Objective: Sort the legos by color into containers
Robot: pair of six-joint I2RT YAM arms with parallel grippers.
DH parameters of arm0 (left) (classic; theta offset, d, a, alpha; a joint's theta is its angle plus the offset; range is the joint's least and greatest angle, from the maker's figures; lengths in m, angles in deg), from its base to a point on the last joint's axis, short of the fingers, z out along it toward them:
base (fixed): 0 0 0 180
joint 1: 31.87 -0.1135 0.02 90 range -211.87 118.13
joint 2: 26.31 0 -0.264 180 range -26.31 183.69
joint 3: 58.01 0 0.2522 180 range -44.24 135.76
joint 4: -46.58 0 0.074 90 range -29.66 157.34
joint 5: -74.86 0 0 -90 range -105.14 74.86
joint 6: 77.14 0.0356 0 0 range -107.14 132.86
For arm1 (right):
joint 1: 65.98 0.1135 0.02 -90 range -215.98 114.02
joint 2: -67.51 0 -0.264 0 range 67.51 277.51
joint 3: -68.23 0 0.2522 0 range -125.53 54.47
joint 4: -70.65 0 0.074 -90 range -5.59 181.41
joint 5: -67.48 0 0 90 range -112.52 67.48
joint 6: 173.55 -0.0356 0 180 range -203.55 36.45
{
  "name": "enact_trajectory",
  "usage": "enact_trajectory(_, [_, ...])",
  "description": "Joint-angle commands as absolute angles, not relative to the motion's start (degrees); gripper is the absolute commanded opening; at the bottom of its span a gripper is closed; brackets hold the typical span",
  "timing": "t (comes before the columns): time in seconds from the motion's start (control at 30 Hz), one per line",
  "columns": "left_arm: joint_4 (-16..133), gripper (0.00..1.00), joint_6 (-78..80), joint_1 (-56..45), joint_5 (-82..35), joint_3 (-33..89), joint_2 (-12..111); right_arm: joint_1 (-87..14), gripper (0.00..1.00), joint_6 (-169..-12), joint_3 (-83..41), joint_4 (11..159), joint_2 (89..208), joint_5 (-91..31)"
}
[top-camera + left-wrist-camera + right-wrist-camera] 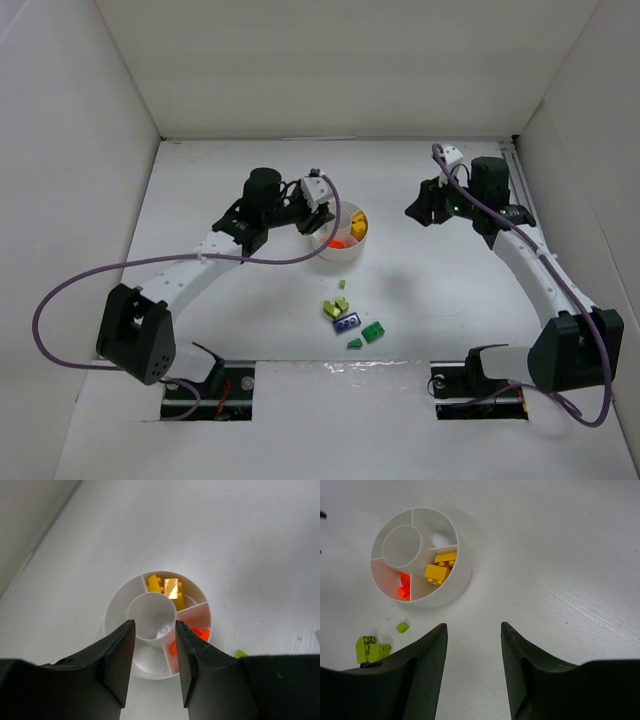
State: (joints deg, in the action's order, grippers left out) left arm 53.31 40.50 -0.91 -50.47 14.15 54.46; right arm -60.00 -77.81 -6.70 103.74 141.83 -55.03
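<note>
The white round dish (343,254) stands mid-table, with yellow legos (357,224) in one wedge and orange legos (341,241) in the wedge beside it. Its centre cup is empty. Loose on the table in front of it lie lime legos (335,307), a blue lego (347,322) and green legos (373,332). My left gripper (155,624) is open and empty, hovering over the dish's (116,605) near-left rim. My right gripper (473,625) is open and empty, above bare table to the right of the dish (463,575).
White walls enclose the table on the left, back and right. A small lime lego (402,627) lies just outside the dish, and two more lime legos (370,647) lie beyond it. The left arm's purple cable (60,290) loops out to the left.
</note>
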Motion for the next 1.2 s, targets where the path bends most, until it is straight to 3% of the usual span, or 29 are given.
enact_trajectory(0.0, [46.99, 0.35, 31.5, -3.39, -44.0, 12.54, 50.51, -57.2, 0.52, -74.24, -6.88, 104.71, 139.14, -54.25])
enact_trajectory(0.27, [55.05, 0.3, 25.34, -10.69, -42.83, 19.81, 57.88, -54.12, 0.51, -75.71, -7.41, 103.84, 139.76, -54.25])
enact_trajectory(0.53, [69.2, 0.28, 29.46, -12.01, -41.07, 40.35, 70.53, -51.66, 0.49, -77.48, -9.78, 102.78, 142.83, -54.25])
enact_trajectory(0.87, [97.68, 0.41, 50.73, -12.01, -51.09, 69.45, 88.99, -51.66, 0.49, -77.48, -9.26, 102.25, 143.36, -53.63])
enact_trajectory(1.07, [101.74, 0.43, 55.83, -9.46, -50.47, 71.87, 91.64, -51.66, 0.49, -77.48, -9.26, 102.25, 143.36, -53.1])
enact_trajectory(1.17, [100.17, 0.5, 57.77, -8.06, -47.85, 69.67, 90.15, -51.66, 0.49, -77.48, -9.26, 102.25, 143.36, -53.1])
